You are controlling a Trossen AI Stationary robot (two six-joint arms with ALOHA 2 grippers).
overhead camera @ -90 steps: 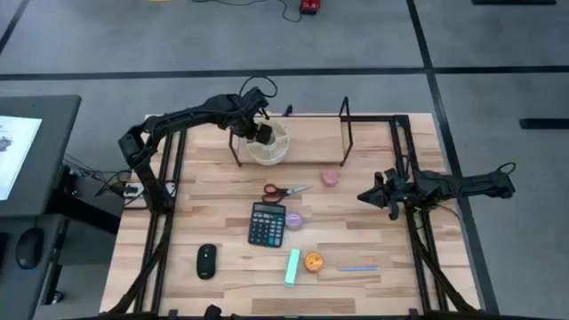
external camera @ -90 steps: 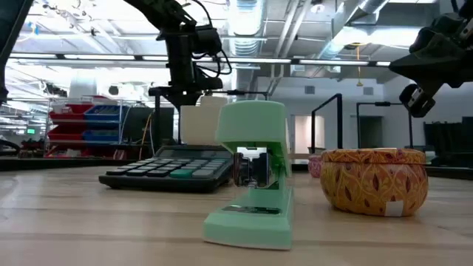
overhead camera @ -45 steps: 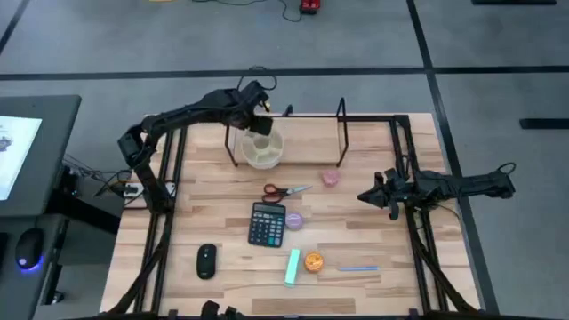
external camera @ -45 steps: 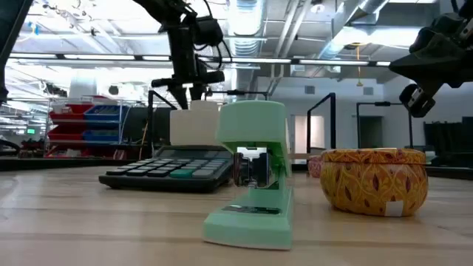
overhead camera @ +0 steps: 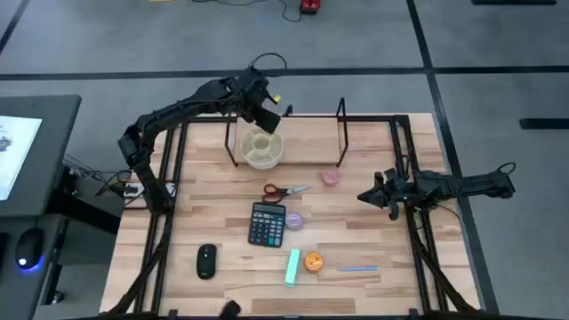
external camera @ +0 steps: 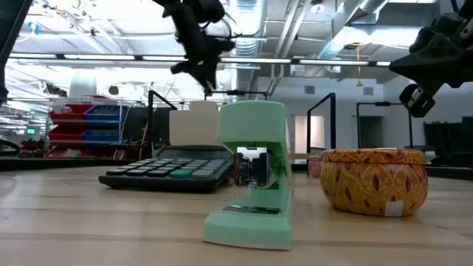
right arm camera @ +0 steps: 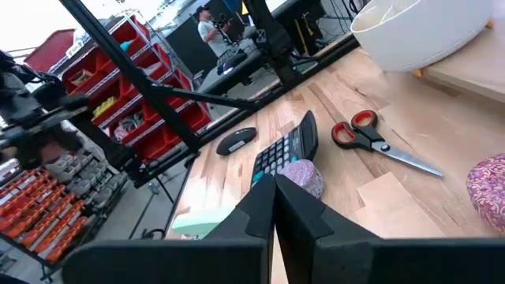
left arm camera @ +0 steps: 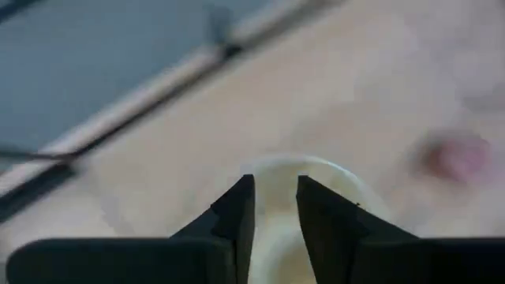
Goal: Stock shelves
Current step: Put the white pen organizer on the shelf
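My left gripper hangs above the cream round bowl, fingers slightly apart, holding nothing. That bowl sits on the low pale wooden rack with thin black uprights, upper centre of the high view. My right gripper waits at the right edge, fingers closed, empty.

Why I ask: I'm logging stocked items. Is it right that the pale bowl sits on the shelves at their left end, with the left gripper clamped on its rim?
Not quite. The pale bowl does sit on the shelves at their left end, but the left gripper is not clamped on its rim. It hangs above the bowl, clear of it, holding nothing. The high view shows this.
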